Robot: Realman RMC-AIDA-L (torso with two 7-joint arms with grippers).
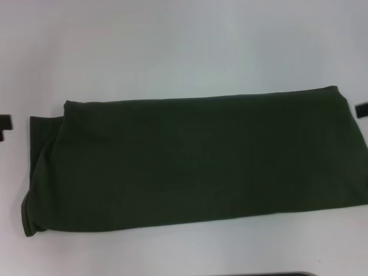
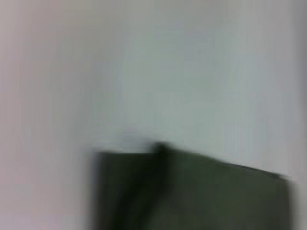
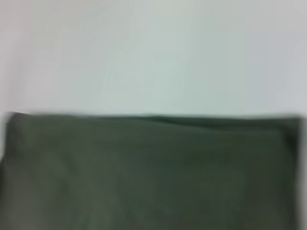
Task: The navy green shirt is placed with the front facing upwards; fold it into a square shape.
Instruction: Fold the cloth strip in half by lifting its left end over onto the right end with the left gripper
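Two grippers sit at your picture's edges, the left gripper (image 1: 4,126) at nine o'clock and the right gripper (image 1: 361,109) at three, and you cannot tell whether either is spread or pressed together. Between them the shirt (image 1: 195,161) lies plain-side up as a long band on the table (image 1: 184,46), likely awaiting an end-to-end fold into a square.

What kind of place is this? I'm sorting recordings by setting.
Probably a lab or test bench for cloth folding: a plain white tabletop holds only a dark olive-green cotton shirt folded into a long band, with a black robot pincer at each side edge.
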